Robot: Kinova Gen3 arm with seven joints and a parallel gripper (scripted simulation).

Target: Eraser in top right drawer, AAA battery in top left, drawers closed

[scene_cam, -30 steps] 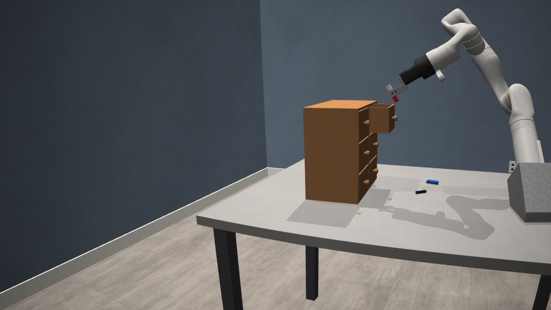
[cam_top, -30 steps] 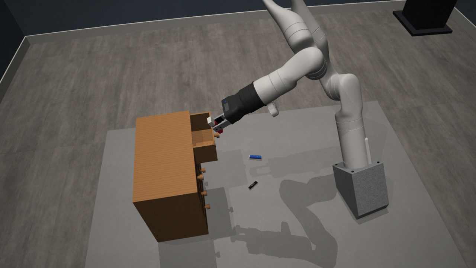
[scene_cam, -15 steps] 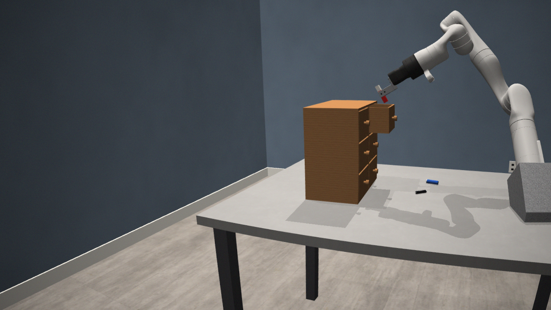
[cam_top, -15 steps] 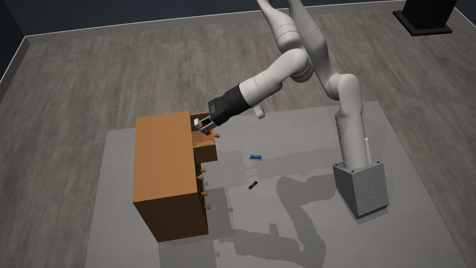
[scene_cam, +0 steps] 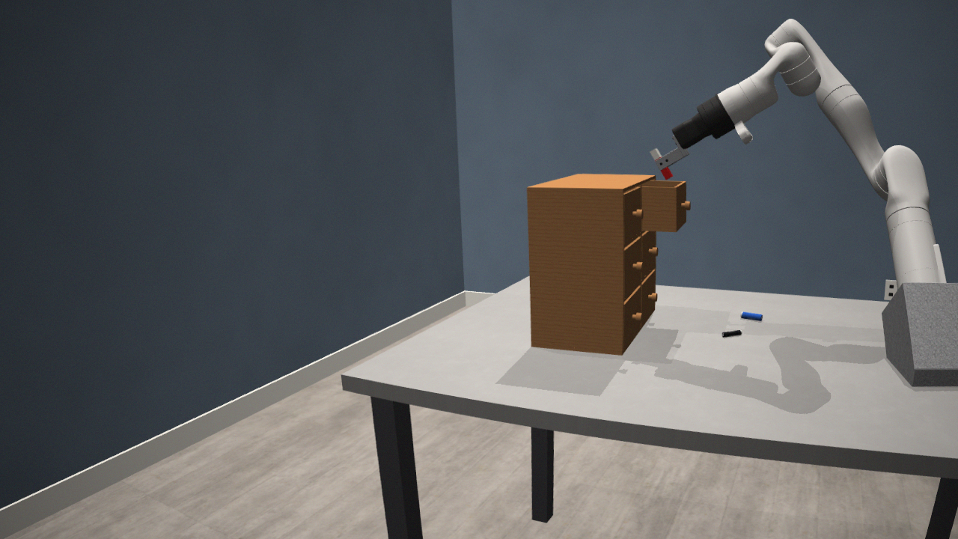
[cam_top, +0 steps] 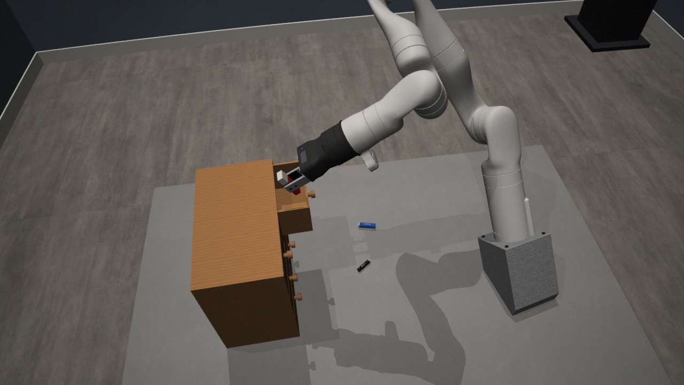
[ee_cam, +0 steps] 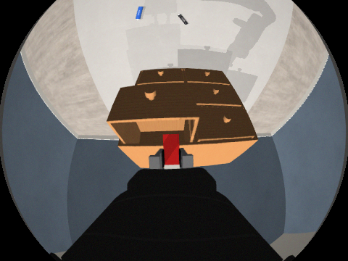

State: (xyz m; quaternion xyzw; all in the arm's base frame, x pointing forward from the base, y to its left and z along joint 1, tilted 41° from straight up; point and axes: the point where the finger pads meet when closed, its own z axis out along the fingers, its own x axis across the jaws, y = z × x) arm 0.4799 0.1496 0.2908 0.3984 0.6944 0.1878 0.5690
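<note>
My gripper (cam_top: 292,184) (scene_cam: 664,166) (ee_cam: 171,154) is shut on the red eraser (cam_top: 297,191) (scene_cam: 666,173) (ee_cam: 170,145). It holds the eraser just above the open right drawer of the top row (cam_top: 295,217) (scene_cam: 663,209) (ee_cam: 141,130), which is pulled partly out of the brown chest (cam_top: 234,224) (scene_cam: 575,268) (ee_cam: 213,112). The other drawers are pushed in. A slim black battery (cam_top: 363,266) (scene_cam: 731,333) (ee_cam: 183,19) lies on the table in front of the chest.
A small blue object (cam_top: 366,224) (scene_cam: 751,315) (ee_cam: 138,13) lies on the grey table (cam_top: 430,191) (scene_cam: 468,375) near the battery. The arm's grey base block (cam_top: 521,268) (scene_cam: 924,335) stands at the table's right side.
</note>
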